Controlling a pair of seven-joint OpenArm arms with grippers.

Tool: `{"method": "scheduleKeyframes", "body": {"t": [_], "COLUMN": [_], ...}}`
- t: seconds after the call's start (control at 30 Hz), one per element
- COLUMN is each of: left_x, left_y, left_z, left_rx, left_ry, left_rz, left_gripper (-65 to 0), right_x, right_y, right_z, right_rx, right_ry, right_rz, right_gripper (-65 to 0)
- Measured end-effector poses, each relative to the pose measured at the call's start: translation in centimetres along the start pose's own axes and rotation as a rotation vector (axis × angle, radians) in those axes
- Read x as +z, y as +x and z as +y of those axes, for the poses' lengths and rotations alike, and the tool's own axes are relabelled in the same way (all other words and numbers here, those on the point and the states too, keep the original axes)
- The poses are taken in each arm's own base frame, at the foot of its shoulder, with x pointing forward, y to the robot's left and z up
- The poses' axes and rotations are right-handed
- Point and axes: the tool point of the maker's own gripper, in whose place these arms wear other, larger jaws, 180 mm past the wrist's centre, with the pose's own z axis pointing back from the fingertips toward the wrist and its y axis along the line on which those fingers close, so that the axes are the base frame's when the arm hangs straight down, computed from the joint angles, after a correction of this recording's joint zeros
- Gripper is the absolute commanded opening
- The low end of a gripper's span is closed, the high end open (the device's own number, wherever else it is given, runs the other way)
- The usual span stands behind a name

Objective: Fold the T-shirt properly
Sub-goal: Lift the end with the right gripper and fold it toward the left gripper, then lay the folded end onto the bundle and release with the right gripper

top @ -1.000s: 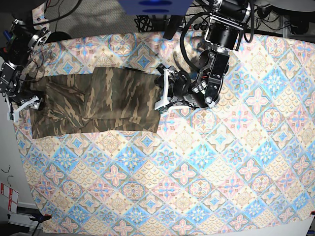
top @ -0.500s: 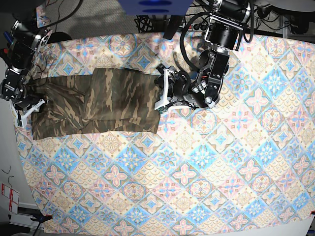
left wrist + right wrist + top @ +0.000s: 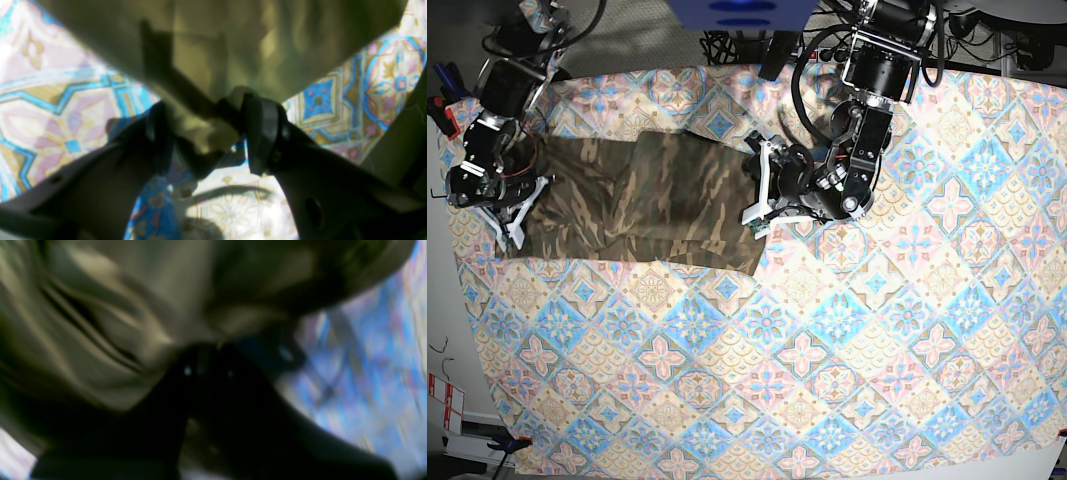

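Note:
The camouflage T-shirt (image 3: pixel 657 200) lies partly folded at the near right of the tile-patterned cloth (image 3: pixel 827 350). My left gripper (image 3: pixel 755 200) is at the shirt's left edge. In the left wrist view, this gripper (image 3: pixel 206 143) hovers half open over the edge of the T-shirt (image 3: pixel 233 50), with nothing held between its dark fingers (image 3: pixel 263 133). My right gripper (image 3: pixel 515 215) is at the shirt's right edge. The right wrist view is blurred: the gripper (image 3: pixel 208 360) looks closed, with the T-shirt fabric (image 3: pixel 100 323) draped at its tips.
The patterned cloth covers the whole table. Its right edge (image 3: pixel 462 290) runs close to my right arm. Cables and a blue housing (image 3: pixel 737 10) sit at the table's near edge.
My right gripper has swung toward the left, dragging the shirt's right edge inward. The shirt's left far corner has shifted slightly left. The left arm has barely moved.

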Motion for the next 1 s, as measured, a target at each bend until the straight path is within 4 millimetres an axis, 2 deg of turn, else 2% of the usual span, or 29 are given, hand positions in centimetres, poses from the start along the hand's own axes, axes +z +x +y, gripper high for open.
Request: {"method": "scheduleKeyframes", "body": {"t": [0.1,0.27,0.37,0.47,0.53,0.63,0.7,0.83,1.0], "left_x": [-0.3,-1.1,-1.8,-2.6,-3.0,-3.1,-3.1,-2.8,-3.0], "left_y": [1.2,3.1,3.0,3.7,5.1,7.5,7.8,7.5,8.3], "left_z": [-0.7,-0.9,-0.9,-2.0,-3.0,-4.5,-4.7,-3.4,-3.5], "left_rx": [-0.003,0.000,0.008,-0.025,-0.048,-0.053,-0.060,-0.057,-0.053], "left_ry": [-0.016,-0.042,-0.062,-0.087,-0.102,-0.139,-0.143,-0.115,-0.124], "left_rz": [-0.022,-0.037,-0.012,0.011,-0.013,-0.102,-0.113,-0.112,-0.128], "left_gripper": [-33.1,-33.1,-33.1,-33.2,-33.1,-33.1,-33.1,-33.1,-33.1], "right_x": [2.0,4.9,6.2,8.1,9.7,11.6,12.3,11.5,10.6], "right_y": [-0.3,3.2,4.0,5.7,6.9,8.4,9.1,9.7,9.9], "right_z": [-0.4,-1.1,-0.5,0.0,0.9,3.7,5.1,8.5,13.6], "right_rx": [0.039,0.091,0.158,0.224,0.295,0.414,0.473,0.588,0.759], "right_ry": [-0.063,-0.141,-0.175,-0.226,-0.263,-0.285,-0.295,-0.256,-0.192], "right_rz": [0.022,-0.041,-0.043,-0.077,-0.111,-0.144,-0.148,-0.142,-0.147], "right_gripper": [-62.9,-62.9,-62.9,-62.8,-62.8,-62.8,-62.8,-62.8,-62.8]}}
